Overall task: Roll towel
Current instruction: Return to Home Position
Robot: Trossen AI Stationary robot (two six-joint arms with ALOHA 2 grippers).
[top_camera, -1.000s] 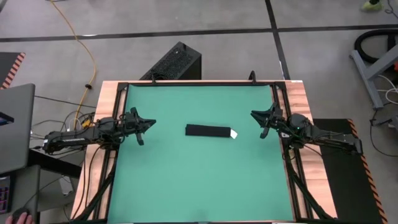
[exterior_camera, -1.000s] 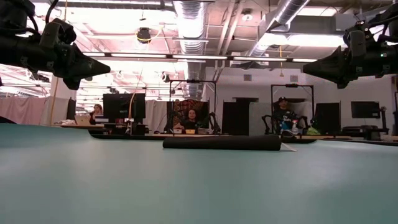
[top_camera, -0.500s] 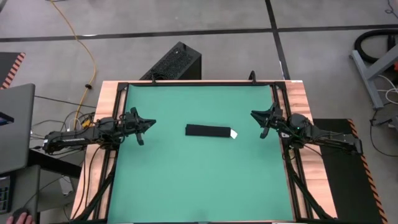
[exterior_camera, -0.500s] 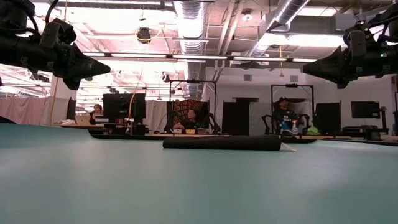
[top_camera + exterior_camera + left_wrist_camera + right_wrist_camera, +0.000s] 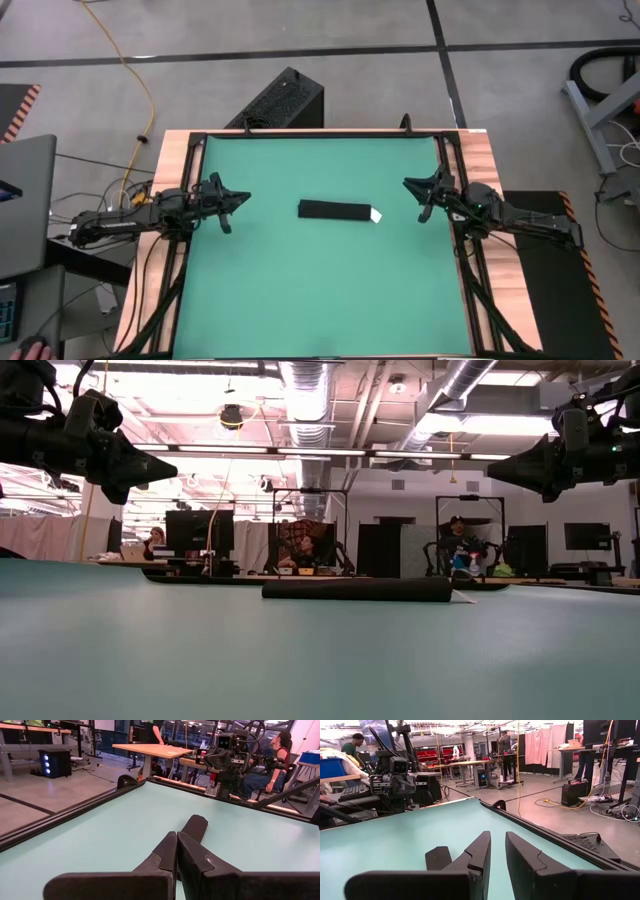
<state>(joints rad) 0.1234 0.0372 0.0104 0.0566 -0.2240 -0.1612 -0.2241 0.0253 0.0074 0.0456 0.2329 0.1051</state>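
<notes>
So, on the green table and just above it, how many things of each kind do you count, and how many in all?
Towels: 1, the black towel, rolled.
Tags: 1, the white tag at the towel's end.
Grippers: 2, the left gripper and the right gripper, both off the towel.
Total: 4.

The table (image 5: 300,285) has a green top with wooden side edges; a rolled black towel (image 5: 335,210) lies mid-table, its white tag (image 5: 376,215) at the right end.
</notes>
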